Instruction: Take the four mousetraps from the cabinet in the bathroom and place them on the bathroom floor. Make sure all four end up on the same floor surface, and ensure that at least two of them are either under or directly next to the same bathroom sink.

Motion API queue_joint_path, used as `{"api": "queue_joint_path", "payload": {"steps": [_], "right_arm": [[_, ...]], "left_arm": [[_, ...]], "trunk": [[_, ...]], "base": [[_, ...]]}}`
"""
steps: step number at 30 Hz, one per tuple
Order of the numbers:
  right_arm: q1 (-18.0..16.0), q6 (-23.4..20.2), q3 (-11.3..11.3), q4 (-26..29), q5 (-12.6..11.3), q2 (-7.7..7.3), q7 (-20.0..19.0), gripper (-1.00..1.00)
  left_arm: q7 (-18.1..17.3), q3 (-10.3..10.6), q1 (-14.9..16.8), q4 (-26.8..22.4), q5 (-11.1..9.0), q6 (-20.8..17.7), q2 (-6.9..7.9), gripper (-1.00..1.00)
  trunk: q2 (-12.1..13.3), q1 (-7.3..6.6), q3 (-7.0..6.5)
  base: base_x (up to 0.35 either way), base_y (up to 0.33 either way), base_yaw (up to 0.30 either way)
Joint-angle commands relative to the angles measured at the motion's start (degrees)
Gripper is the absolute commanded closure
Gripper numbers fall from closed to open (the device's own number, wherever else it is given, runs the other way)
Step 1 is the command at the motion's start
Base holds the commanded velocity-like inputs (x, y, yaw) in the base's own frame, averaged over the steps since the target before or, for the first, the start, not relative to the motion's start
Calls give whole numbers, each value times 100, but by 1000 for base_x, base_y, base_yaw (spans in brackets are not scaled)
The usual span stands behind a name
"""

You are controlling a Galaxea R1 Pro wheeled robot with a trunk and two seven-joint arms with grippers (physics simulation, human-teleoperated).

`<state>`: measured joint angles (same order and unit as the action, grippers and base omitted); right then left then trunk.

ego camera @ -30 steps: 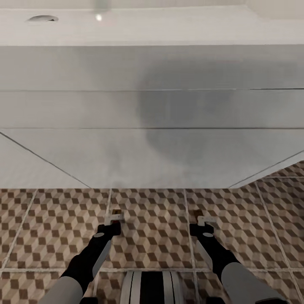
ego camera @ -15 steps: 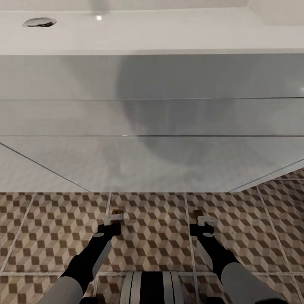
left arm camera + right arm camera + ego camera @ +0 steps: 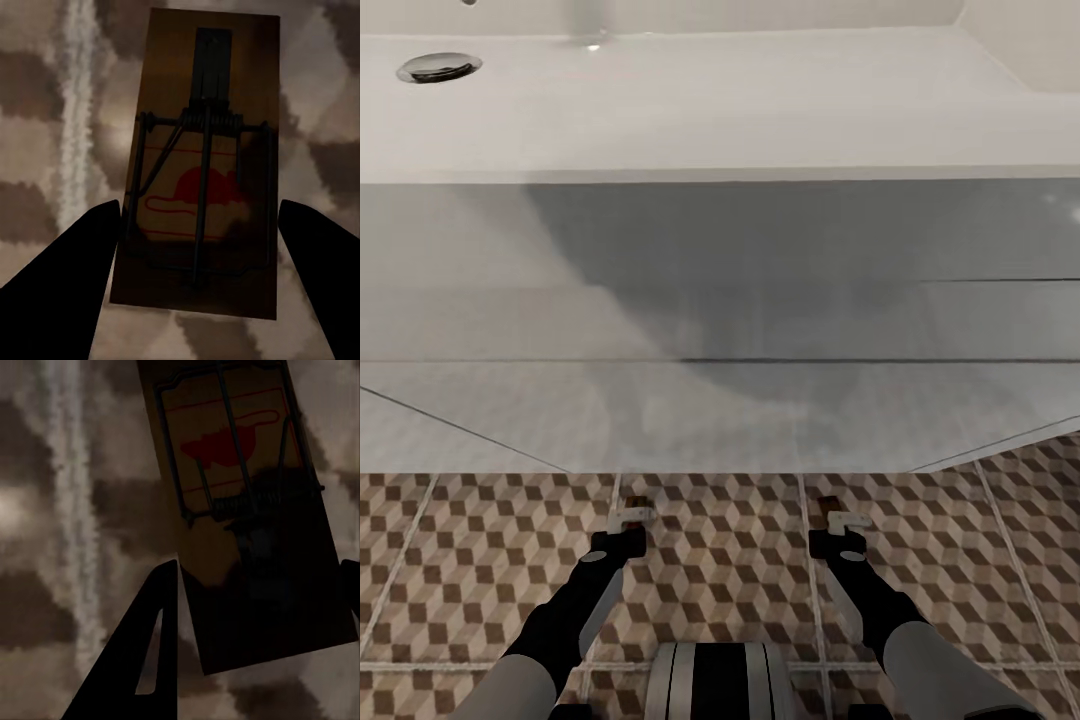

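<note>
Above the bathroom floor I have both arms stretched forward, facing a white bathroom sink with its drain off to the left. My left gripper is clamped on a mousetrap — the left wrist view shows the slab between the dark fingers, red mouse print up. My right gripper pinches a second mousetrap, tilted between its fingers, over the cube-patterned tiles.

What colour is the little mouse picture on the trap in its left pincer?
Red, printed on the brown mousetrap; clearest in the left wrist view.
</note>
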<state>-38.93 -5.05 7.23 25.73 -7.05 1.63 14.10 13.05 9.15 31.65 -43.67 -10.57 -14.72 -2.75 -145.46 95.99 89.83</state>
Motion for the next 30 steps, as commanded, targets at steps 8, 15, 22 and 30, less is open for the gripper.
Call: {"api": "queue_joint_path", "payload": {"steps": [8, 15, 22, 30], "right_arm": [[-1, -27, 34, 6, -71, -18, 86, 100], [-281, 49, 23, -181, -107, -10, 92, 100], [-422, 271, 22, -337, -109, -5, 93, 100], [-561, 317, 27, -420, -93, 93, 70, 100]], "left_arm": [[49, 29, -1, 2, -55, -19, 0, 100], [41, -10, 66, 1, -53, -14, 35, 100], [26, -15, 269, 88, -56, -13, 37, 100], [9, -16, 457, 295, -46, 231, 28, 100]], "trunk": [[-1, -1, 3], [-1, -1, 3], [-1, -1, 3], [-1, -1, 3]], "base": [[4, 0, 0], [0, 0, 0], [0, 0, 0], [0, 0, 0]]}}
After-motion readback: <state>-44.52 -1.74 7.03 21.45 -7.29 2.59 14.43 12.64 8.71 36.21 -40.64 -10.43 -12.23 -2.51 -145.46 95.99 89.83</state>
